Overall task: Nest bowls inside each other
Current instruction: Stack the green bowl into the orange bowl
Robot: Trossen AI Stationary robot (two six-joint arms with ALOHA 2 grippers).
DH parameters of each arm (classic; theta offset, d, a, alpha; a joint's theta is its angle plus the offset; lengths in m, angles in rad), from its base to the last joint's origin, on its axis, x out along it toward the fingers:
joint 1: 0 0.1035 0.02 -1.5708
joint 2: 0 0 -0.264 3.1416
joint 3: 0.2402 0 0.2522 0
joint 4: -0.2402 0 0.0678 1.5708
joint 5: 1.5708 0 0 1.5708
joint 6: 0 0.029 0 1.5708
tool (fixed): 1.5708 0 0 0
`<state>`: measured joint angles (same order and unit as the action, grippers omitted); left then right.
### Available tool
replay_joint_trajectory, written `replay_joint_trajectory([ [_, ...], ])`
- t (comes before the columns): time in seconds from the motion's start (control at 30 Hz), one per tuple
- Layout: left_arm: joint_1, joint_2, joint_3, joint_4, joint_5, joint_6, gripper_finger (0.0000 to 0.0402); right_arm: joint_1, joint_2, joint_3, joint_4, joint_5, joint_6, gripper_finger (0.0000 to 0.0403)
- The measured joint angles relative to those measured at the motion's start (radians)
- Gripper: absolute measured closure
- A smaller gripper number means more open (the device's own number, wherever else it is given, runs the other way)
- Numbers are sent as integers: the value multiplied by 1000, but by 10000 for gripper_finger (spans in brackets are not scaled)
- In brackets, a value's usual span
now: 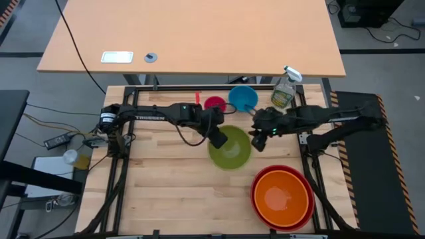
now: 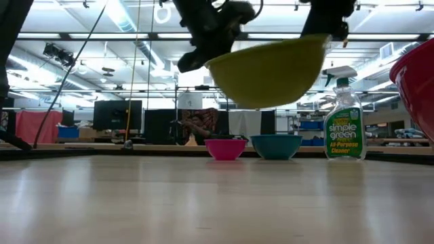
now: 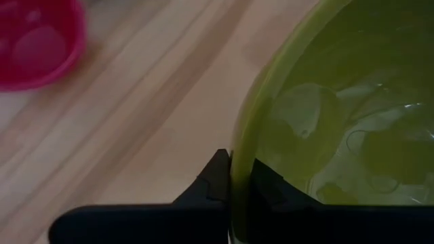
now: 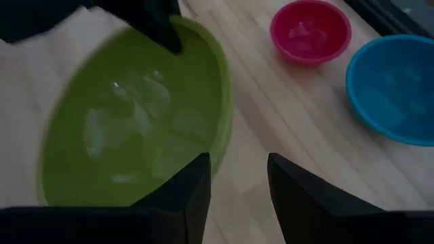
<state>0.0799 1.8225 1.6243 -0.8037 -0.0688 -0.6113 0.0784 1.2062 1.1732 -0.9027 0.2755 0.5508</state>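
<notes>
The lime green bowl point(image 1: 230, 149) hangs above the table's middle and shows from the side in the low view point(image 2: 268, 68). My left gripper point(image 3: 234, 169) is shut on its left rim. My right gripper point(image 4: 237, 166) stands open just off the bowl's right side point(image 1: 259, 141), with only bare table between its fingers. The orange bowl point(image 1: 282, 196) sits inside the red bowl point(image 1: 259, 199) at the near right. The pink bowl point(image 1: 214, 103) and the blue bowl point(image 1: 243, 97) rest on their bases side by side at the far edge. My left gripper pinches the green bowl's rim point(image 3: 239, 159), one finger point(image 3: 271, 183) inside the bowl and one point(image 3: 211, 179) outside its wall. The fingers come slanting down from the table's left. The bowl is lifted clear of the table, mouth up, tilted with the held side lower point(image 2: 210, 64).
A clear spray bottle point(image 1: 284, 89) stands at the far right, next to the blue bowl. Bare wood lies across the table's near left point(image 1: 166, 192). A second, longer table point(image 1: 199, 40) stands beyond the far edge.
</notes>
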Motion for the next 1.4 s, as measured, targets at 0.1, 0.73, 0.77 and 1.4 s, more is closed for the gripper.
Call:
replay_joint_trajectory([
  [0.1,8,1,-1,-56,-22,-3,382,7,42,0,22,51,-16,249],
  [0.73,9,-2,-2,-44,-54,-7,379,0,239,0,108,106,-83,276],
  [0.77,9,-2,-2,-42,-54,-7,379,-2,240,0,106,109,-83,286],
  [1.4,8,-6,-1,-16,-44,31,379,-3,174,0,82,123,-76,398],
])
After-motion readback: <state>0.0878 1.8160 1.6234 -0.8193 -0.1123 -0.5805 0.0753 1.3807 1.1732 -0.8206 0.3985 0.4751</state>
